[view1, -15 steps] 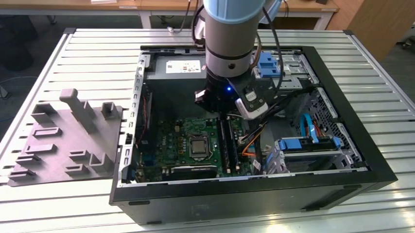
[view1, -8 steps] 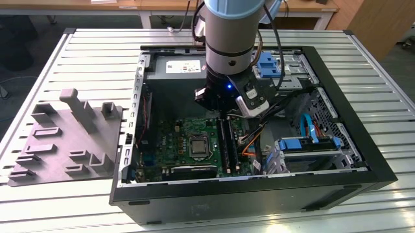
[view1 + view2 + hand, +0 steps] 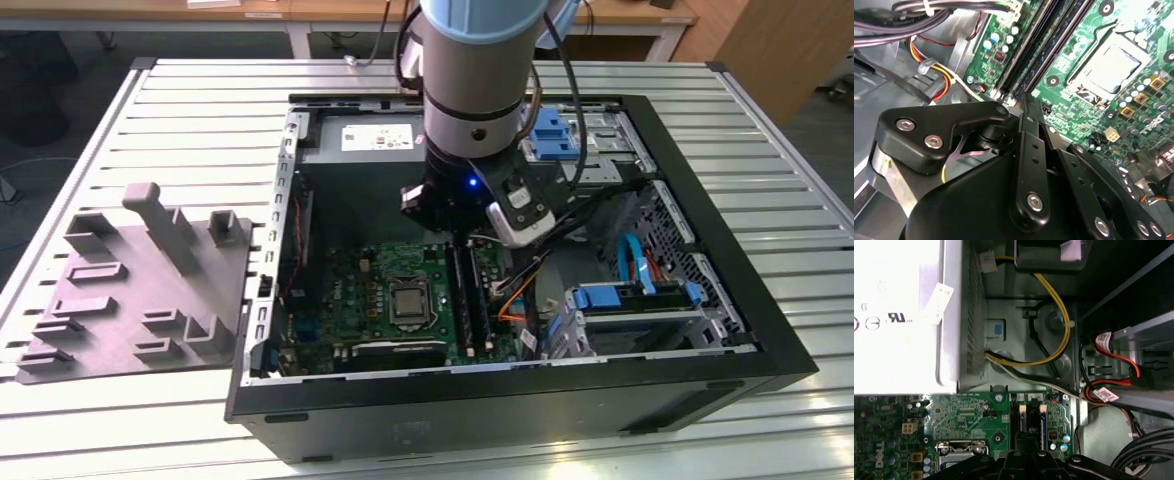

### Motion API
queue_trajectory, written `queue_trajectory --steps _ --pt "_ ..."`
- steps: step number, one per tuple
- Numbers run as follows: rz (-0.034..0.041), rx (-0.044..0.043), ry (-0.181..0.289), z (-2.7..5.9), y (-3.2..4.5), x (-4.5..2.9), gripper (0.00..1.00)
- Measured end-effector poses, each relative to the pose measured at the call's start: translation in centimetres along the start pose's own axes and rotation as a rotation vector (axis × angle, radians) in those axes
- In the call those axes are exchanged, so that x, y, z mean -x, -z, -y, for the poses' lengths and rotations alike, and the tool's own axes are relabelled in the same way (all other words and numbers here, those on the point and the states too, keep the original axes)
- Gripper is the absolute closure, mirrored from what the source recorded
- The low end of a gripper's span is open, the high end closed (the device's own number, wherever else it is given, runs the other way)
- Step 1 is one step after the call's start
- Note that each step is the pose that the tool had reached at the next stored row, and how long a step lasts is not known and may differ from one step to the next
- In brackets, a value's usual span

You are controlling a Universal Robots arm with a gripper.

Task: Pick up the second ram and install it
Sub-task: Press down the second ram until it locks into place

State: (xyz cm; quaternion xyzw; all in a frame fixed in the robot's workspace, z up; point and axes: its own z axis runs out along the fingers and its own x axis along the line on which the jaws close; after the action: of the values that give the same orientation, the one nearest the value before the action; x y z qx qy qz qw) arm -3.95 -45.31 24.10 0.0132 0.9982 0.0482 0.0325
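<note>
My gripper (image 3: 461, 238) is low inside the open computer case, at the far end of the long black memory slots (image 3: 467, 295) on the green motherboard (image 3: 380, 270). In the second wrist view its fingers meet in a shut tip (image 3: 1023, 99) right over the slot ends. A thin dark-blue stick edge, the second ram (image 3: 1054, 45), runs along the slot away from that tip. In the first wrist view the gripper (image 3: 1024, 452) sits over one slot (image 3: 1022, 426), and a blue stick (image 3: 1043, 426) stands in the slot beside it. Nothing shows between the fingers.
The processor socket (image 3: 404, 298) lies beside the slots. The power supply (image 3: 894, 315) and yellow, black and red cables (image 3: 1059, 305) crowd the far end. Blue drive clips (image 3: 554, 135) and a drive cage (image 3: 627, 300) fill the exterior view's right. A grey fixture (image 3: 134, 290) lies outside the case.
</note>
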Motion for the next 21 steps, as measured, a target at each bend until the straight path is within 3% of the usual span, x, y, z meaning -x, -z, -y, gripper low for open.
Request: queue_trajectory --steps 9,13,21 --pt "0.0000 -0.0002 0.000 1.57 0.15 0.04 0.89" --pt "-0.0001 -0.0057 0.000 1.98 0.18 0.06 0.89" --pt "-0.0018 -0.0437 0.003 2.73 0.26 0.09 0.89"
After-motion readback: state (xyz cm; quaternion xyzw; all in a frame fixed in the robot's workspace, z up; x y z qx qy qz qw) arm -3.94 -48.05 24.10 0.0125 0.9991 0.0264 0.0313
